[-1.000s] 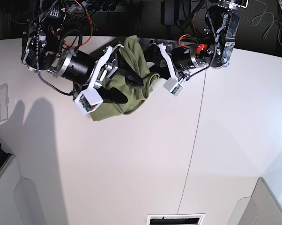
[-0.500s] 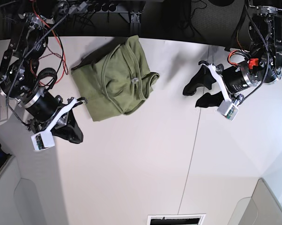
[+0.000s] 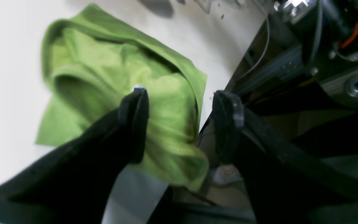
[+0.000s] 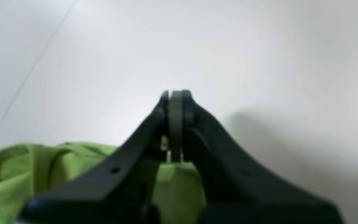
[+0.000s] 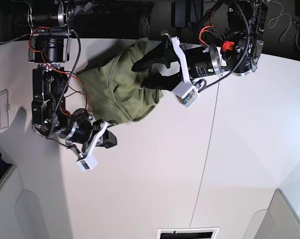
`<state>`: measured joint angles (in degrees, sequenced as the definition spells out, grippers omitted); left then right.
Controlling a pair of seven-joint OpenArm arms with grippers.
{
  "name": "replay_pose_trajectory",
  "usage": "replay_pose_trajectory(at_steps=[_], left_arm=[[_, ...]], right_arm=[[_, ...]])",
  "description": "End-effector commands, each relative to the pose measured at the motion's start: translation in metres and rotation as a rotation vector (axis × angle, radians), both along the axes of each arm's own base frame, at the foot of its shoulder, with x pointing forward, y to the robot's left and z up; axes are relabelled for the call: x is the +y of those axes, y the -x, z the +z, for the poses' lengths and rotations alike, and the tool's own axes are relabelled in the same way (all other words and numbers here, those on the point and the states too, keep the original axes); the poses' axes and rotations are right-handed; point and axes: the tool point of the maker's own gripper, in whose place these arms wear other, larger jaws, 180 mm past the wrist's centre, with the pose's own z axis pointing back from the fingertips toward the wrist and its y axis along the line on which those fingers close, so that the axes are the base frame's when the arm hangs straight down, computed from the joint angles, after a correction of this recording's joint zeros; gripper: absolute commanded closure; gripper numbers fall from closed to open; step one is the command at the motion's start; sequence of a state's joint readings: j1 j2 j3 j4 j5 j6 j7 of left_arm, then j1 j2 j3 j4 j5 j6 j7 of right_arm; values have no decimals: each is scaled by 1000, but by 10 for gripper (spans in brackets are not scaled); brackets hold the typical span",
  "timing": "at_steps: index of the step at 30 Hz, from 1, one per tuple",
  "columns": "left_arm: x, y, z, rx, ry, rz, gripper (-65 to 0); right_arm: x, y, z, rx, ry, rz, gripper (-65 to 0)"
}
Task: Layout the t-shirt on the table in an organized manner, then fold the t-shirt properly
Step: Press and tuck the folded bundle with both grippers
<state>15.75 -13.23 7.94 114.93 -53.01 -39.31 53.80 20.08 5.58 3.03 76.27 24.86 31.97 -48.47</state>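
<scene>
my right claw (image 4: 176,124) is pressed together on nothing, over bare table (image 5: 155,174); the t-shirt (image 5: 122,84) lies bunched just behind and beside it, toward the far edge. my left claw (image 3: 182,124) is spread wide, holding nothing, one fingertip (image 3: 135,102) over the cloth near the small white tag (image 3: 138,86), the other also over the cloth. the shirt is a crumpled heap, so i can't tell which way its neck points; its long axis runs diagonally from the far edge inward.
</scene>
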Motion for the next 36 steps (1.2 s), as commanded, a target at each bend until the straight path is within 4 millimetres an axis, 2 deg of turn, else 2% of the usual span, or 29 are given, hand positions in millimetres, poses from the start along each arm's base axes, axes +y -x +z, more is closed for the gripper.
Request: replay_pose_trajectory(at_steps=[1, 4, 7, 11, 15, 22, 25, 28, 31, 33, 36], left_arm=[[-7, -2, 7, -20, 37, -5, -326], [-17, 3, -14, 39, 23, -12, -326], [-17, 3, -41, 82, -21, 6, -326], [-3, -13, -75, 95, -121, 39, -326], [5, -42, -84, 85, -163, 52, -326], [15, -111, -70, 5, -206, 79, -326], [17, -135, -66, -7, -222, 78, -326], [14, -149, -64, -14, -237, 63, -326], [16, -159, -51, -46, -229, 64, -326], [21, -164, -31, -87, -200, 64, -326], [35, -161, -4, -162, -234, 32, -326]], right_arm=[[7, -11, 17, -59, -16, 18, 0], [17, -1, 4, -32, 20, 66, 0], [12, 4, -3, -1, 56, 83, 0], [-7, 12, -8, 48, 64, 85, 0], [-20, 29, -16, 110, 24, 88, 0], [-16, 76, -35, 186, -40, 109, 0], [-7, 96, -31, 177, -69, 129, 0], [2, 112, -22, 148, -79, 153, 0], [0, 115, -13, 105, -44, 159, 0], [-5, 109, -2, 67, -38, 137, 0], [-18, 99, 21, -10, -31, 95, 0]])
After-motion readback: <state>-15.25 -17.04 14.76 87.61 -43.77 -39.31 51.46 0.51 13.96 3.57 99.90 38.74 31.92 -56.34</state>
